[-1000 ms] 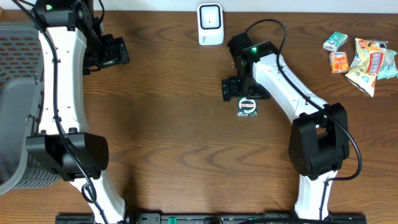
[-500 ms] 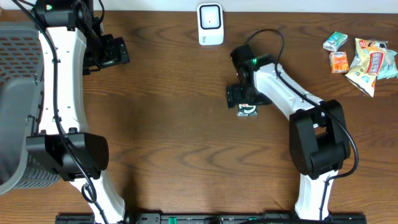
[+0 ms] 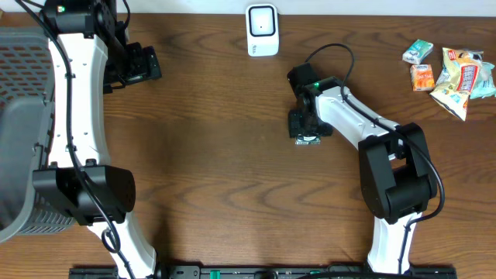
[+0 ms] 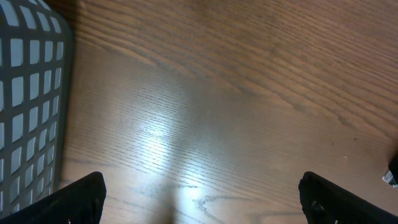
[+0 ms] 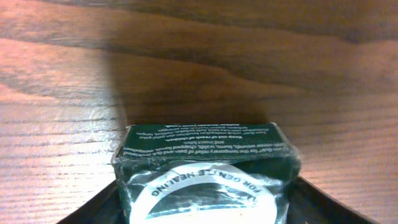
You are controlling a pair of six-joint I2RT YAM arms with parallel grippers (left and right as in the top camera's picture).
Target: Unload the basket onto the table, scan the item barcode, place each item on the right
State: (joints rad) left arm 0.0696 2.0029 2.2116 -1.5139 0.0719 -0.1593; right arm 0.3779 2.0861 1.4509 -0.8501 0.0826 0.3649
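The item is a dark green box (image 5: 205,155) with a white round label, lying on the wood table. In the right wrist view it fills the space between my right gripper's (image 5: 205,208) fingers, whose dark pads press against its two sides. From overhead, only a sliver of the box (image 3: 308,141) shows under the right gripper (image 3: 305,128). The white barcode scanner (image 3: 262,31) stands at the table's back edge, above and left of it. My left gripper (image 3: 144,64) hovers at the far left, open and empty, its fingers (image 4: 81,199) spread wide over bare wood.
A grey mesh basket (image 3: 19,116) fills the left edge, and its wall (image 4: 28,93) shows in the left wrist view. Several snack packets (image 3: 453,74) lie at the back right corner. A black cable loops above the right arm.
The right gripper has come down over the green box and its jaws have drawn in against the box's sides. The left arm has not moved.
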